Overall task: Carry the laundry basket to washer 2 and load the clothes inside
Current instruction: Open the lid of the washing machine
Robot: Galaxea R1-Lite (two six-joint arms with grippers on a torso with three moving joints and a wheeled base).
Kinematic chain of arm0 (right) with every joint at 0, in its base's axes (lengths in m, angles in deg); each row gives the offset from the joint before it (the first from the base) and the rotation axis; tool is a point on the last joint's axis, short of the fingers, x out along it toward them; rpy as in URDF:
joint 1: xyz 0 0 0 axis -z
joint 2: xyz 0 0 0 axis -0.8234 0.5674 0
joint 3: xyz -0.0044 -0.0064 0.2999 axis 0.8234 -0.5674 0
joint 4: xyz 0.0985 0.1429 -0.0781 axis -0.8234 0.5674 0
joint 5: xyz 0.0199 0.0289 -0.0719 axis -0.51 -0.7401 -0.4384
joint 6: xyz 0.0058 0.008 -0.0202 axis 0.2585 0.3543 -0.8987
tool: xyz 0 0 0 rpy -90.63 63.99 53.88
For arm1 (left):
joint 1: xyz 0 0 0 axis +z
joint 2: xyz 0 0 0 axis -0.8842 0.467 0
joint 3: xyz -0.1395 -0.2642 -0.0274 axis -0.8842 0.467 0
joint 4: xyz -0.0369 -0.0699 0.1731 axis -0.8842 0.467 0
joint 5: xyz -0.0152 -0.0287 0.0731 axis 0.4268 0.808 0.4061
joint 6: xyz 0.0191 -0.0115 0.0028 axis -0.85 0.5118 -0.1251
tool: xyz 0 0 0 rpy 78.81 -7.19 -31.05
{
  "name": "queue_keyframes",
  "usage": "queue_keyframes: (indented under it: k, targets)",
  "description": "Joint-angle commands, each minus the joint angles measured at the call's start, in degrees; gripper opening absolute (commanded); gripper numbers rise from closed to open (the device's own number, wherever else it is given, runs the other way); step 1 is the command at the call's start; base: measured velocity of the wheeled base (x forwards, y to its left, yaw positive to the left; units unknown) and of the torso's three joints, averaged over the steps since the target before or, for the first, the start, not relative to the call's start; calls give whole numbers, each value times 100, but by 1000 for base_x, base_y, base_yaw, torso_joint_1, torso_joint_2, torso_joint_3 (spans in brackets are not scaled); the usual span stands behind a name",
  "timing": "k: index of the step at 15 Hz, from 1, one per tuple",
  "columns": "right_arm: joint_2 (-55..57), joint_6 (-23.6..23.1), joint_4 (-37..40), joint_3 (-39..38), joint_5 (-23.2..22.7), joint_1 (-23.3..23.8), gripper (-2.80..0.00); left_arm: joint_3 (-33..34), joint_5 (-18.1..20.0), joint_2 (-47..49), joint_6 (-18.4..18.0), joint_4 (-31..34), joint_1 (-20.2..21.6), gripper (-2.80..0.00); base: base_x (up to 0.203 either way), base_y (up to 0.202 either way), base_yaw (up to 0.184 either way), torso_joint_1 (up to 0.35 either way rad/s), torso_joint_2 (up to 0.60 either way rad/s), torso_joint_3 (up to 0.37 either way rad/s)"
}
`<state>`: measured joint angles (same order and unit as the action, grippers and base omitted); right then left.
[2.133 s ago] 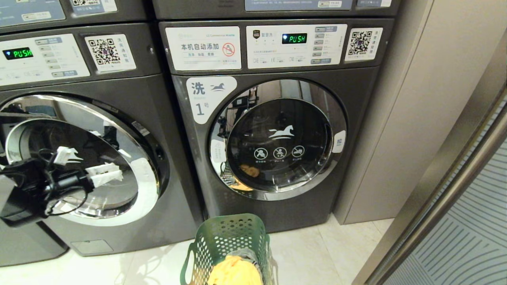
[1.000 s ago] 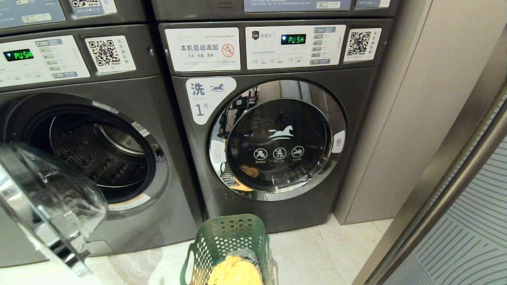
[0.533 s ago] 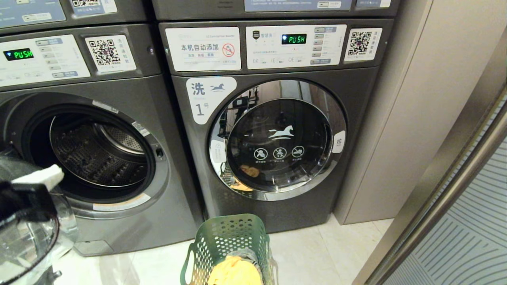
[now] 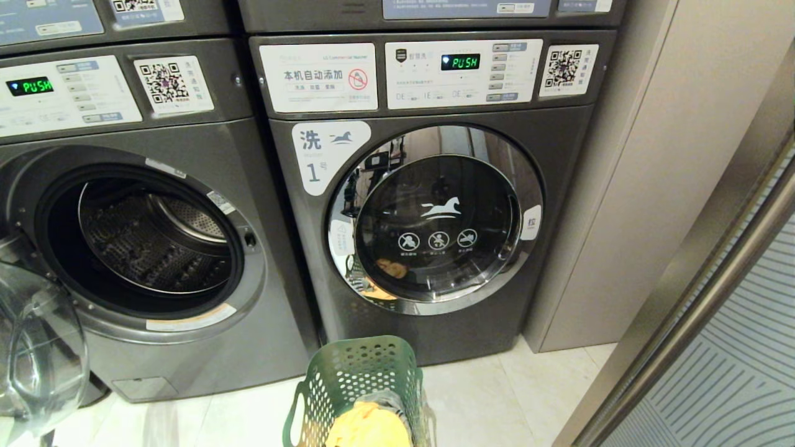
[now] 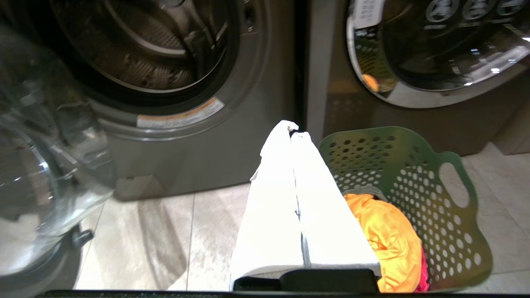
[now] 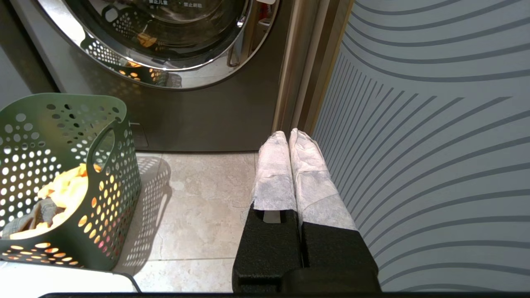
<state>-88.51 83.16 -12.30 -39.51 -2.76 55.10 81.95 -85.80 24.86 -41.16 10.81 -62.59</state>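
Basket (image 4: pixel 360 388) on floor, near centre, just right of open washer (image 4: pixel 140 245). Both my tools closed, empty: left tool (image 5: pixel 293 133), right tool (image 6: pixel 288 136). Clothes (image 4: pixel 367 425) look soft, light; I'd pinch top fold. Basket stiff, grab handle (image 5: pixel 454 189).

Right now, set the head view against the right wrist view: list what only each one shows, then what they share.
Head view only: the open washer with its bare drum, its glass door swung out, and the green PUSH displays.
Right wrist view only: the right gripper, shut and empty over the floor, beside a striped panel.
Both: the laundry basket holding yellow clothes, in front of the closed washer 1.
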Motion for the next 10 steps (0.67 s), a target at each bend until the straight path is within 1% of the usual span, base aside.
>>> queue_keyframes:
  k: [1,2,4,10]
  targets:
    - [9,2,3,0,-2,-2,-280,195,181,-1544,-22,464,17,-280,0,0,0,0,0,0]
    - [9,2,3,0,-2,-2,-280,270,349,-1870,-39,766,20,-280,0,0,0,0,0,0]
    - [9,2,3,0,-2,-2,-280,398,638,-1962,-52,1233,26,-280,0,0,0,0,0,0]
    - [9,2,3,0,-2,-2,-280,399,604,-1971,35,1247,18,-280,0,0,0,0,0,0]
